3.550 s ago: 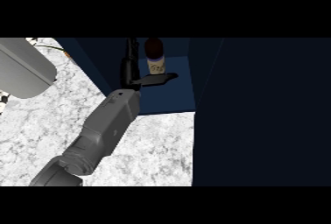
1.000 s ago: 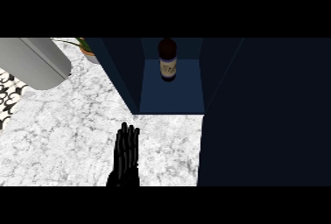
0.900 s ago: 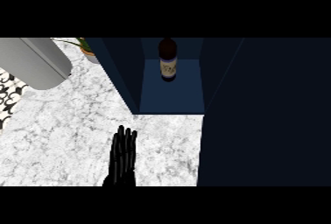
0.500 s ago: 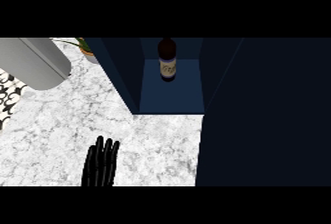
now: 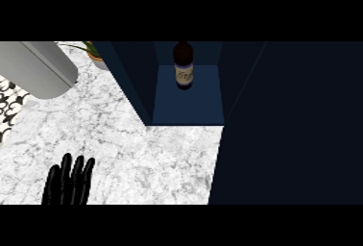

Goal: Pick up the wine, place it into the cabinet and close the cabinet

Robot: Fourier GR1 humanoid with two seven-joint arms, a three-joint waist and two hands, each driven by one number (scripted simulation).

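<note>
The wine bottle (image 5: 184,65), dark with a pale label, stands upright at the back of the dark blue cabinet (image 5: 188,103), whose front is open. Its door (image 5: 291,125) is a large dark panel swung out over the right half of the view. My left hand (image 5: 68,181) shows at the lower left edge over the marble counter (image 5: 142,153), fingers straight and pointing up, holding nothing. It is well away from the cabinet and the bottle. My right hand does not show.
A grey rounded object (image 5: 35,67) lies at the upper left, with a small potted plant (image 5: 92,50) behind it. A black-and-white patterned surface (image 5: 8,103) borders the counter's left edge.
My left hand has let go of the bottle, which stays in the cabinet. The hand has drawn back from the cabinet, down and to the left, to the lower edge.
</note>
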